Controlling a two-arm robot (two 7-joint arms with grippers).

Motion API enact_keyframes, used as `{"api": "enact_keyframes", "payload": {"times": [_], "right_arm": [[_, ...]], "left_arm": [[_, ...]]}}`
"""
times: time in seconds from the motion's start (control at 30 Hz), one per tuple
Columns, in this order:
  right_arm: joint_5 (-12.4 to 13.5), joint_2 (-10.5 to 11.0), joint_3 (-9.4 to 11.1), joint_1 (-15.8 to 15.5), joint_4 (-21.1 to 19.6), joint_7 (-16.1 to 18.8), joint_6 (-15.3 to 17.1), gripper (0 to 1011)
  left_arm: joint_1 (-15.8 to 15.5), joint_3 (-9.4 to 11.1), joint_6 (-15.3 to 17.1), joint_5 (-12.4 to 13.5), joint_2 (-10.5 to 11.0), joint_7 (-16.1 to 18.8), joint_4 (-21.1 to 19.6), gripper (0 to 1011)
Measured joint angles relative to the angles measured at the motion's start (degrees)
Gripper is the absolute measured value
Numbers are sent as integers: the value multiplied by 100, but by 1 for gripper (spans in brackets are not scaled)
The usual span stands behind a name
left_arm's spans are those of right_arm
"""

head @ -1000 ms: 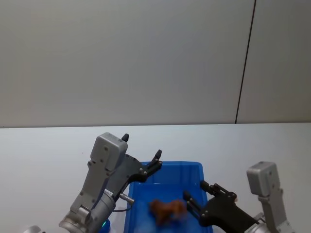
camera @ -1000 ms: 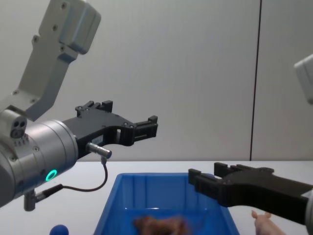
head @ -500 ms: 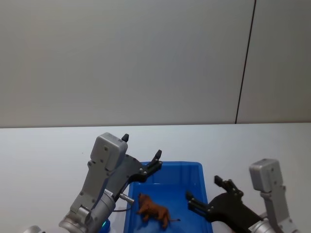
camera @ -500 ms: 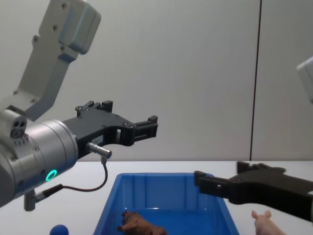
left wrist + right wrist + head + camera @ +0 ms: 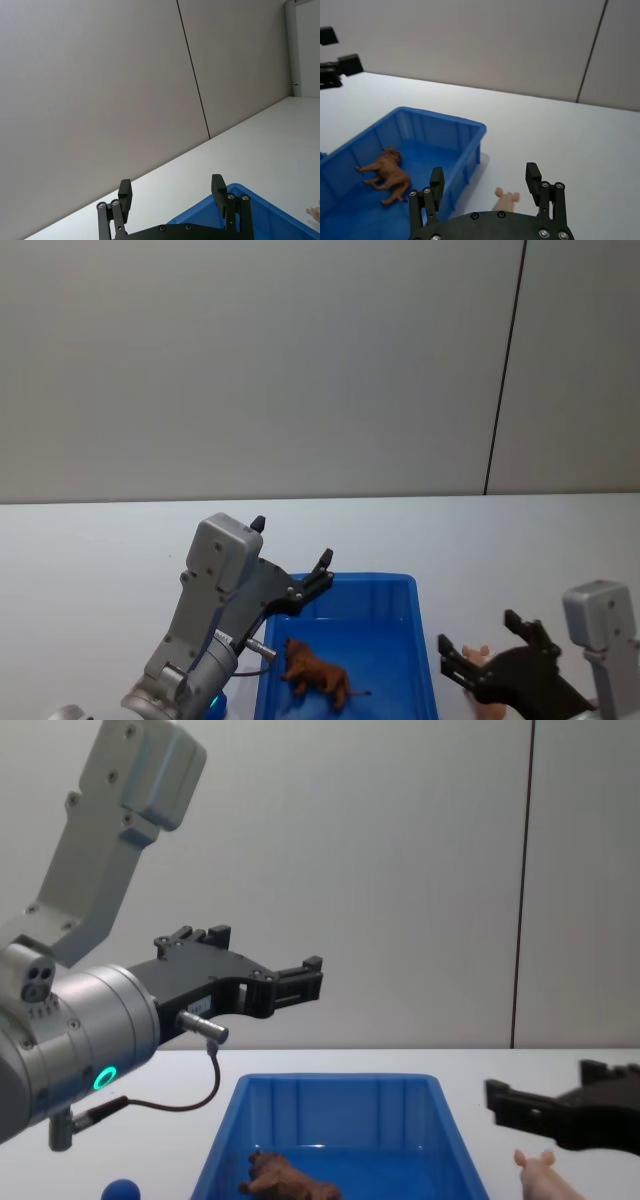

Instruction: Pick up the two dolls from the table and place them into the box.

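The brown lion doll (image 5: pixel 315 677) (image 5: pixel 387 172) (image 5: pixel 285 1180) lies on its side on the floor of the blue box (image 5: pixel 370 581) (image 5: pixel 445 118) (image 5: pixel 340 1082). The pale pink pig doll (image 5: pixel 505 200) (image 5: pixel 540 1175) (image 5: pixel 480 654) stands on the white table (image 5: pixel 90 560) just right of the box. My right gripper (image 5: pixel 480 633) (image 5: pixel 485 173) (image 5: pixel 545 1082) hovers open and empty over the pig, outside the box's right wall. My left gripper (image 5: pixel 292 542) (image 5: pixel 171 186) (image 5: pixel 265 950) hangs open and empty above the box's far left corner.
A small blue ball (image 5: pixel 120 1190) sits on the table left of the box. A grey wall with a dark vertical seam (image 5: pixel 505 370) rises behind the table. Bare tabletop stretches to the far side and to the right.
My right gripper has moved right, from over the box interior to above the pig. The lion, blurred in the box a second ago, now lies still. The left arm has not moved.
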Motion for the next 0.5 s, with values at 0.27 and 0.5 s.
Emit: {"api": "enact_keyframes", "payload": {"times": [0.27, 0.5], "right_arm": [[63, 115, 68, -235, -156, -326, 188, 1001], [103, 152, 90, -361, -141, -477, 340, 1001]], "left_arm": [[0, 0, 0, 0, 0, 0, 0, 1001], [0, 0, 0, 0, 0, 0, 0, 1001]]}}
